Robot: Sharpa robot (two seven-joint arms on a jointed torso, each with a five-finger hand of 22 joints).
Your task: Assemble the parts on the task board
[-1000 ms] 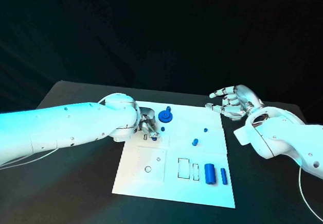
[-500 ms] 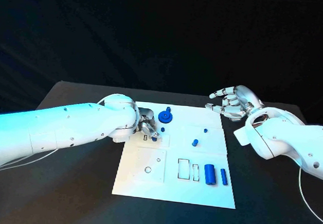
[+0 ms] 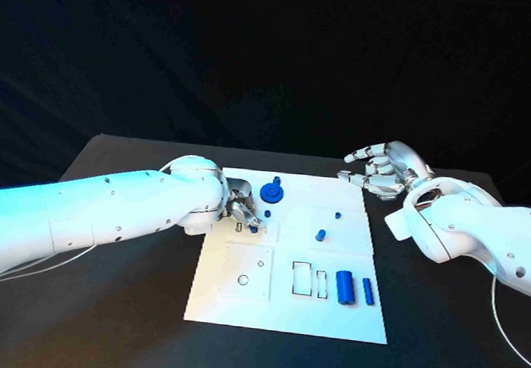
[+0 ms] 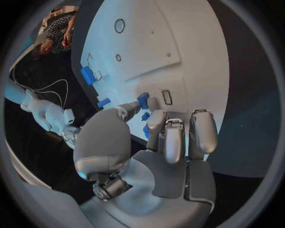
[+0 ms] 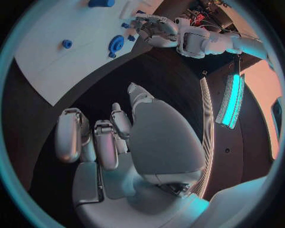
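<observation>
The white task board (image 3: pixel 330 316) lies in the middle of the black table. My left hand (image 3: pixel 241 208) is low over the board's far-left part and pinches a small blue part (image 3: pixel 253 227) between thumb and finger. In the left wrist view the small blue part (image 4: pixel 143 99) sits at the fingertips of the left hand (image 4: pixel 166 147), beside a small rectangular slot (image 4: pixel 166 97). My right hand (image 3: pixel 384 169) hovers off the board's far right corner, fingers apart and holding nothing. A round blue part (image 3: pixel 273 191) stands on the board just past the left hand.
Two small blue pegs (image 3: pixel 338 213) (image 3: pixel 320 234) stand mid-board. Two blue cylinders (image 3: pixel 346 285) (image 3: pixel 368 290) lie near the board's right edge, next to outlined rectangular slots (image 3: pixel 301 275). A round hole (image 3: pixel 243 278) is on the near-left panel. Black table surrounds the board.
My left hand has stayed still over the board with the small blue part. The right hand and the other parts have not moved.
</observation>
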